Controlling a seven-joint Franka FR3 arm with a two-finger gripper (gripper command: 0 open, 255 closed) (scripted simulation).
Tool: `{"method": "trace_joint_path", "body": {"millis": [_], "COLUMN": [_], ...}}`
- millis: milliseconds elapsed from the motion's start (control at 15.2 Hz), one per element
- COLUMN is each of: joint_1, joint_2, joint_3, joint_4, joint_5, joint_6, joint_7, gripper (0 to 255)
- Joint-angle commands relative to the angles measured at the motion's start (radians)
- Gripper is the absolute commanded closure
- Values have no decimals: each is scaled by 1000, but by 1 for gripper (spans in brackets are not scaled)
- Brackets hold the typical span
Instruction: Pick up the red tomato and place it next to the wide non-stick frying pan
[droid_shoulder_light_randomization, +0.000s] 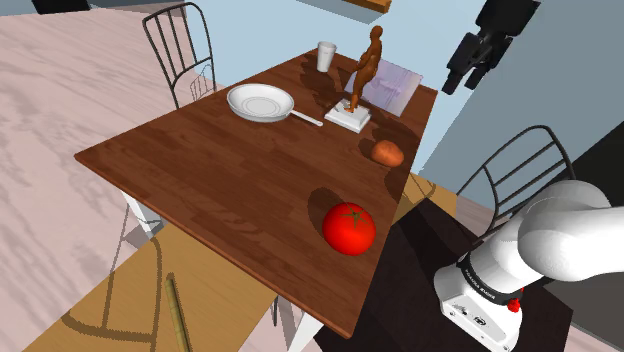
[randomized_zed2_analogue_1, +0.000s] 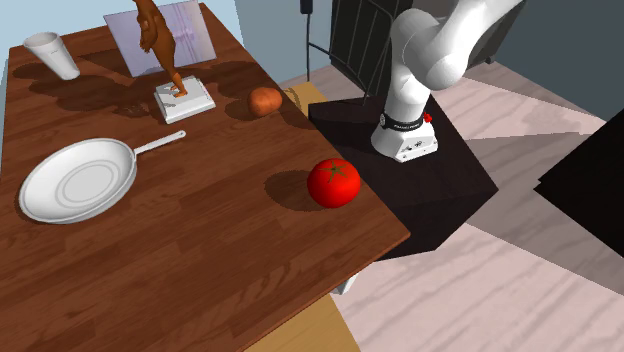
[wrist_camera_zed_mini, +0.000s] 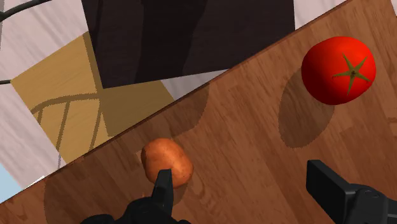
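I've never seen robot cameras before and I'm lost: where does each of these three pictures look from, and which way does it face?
Shoulder view: beside the stand, looking down along the table toward the white pan; the white arm shows lower right.
Second exterior view: high beside the table, looking across it; arm and stand show upper right.
Wrist view: on the hand, looking down at the table's edge; the open gripper pokes in.
Shared: all three show the red tomato.

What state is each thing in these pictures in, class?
tomato: resting on the table, not held.
frying pan: upright, empty.
cup: upright.
figurine: standing on its base.
potato: lying on the table.
gripper: jaws open, holding nothing.
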Motion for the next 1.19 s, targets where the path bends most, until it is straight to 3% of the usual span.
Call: {"method": "trace_joint_path", "body": {"millis": [0,594,1122], "joint_1": [0,-15,-11], "joint_2": [0,-69,-5], "joint_3": [0,199,409], "joint_4": [0,-208,-294], "joint_5": [0,190,388], "joint_6": [0,109,266], "joint_7": [0,376,704], "gripper": [0,0,0]}}
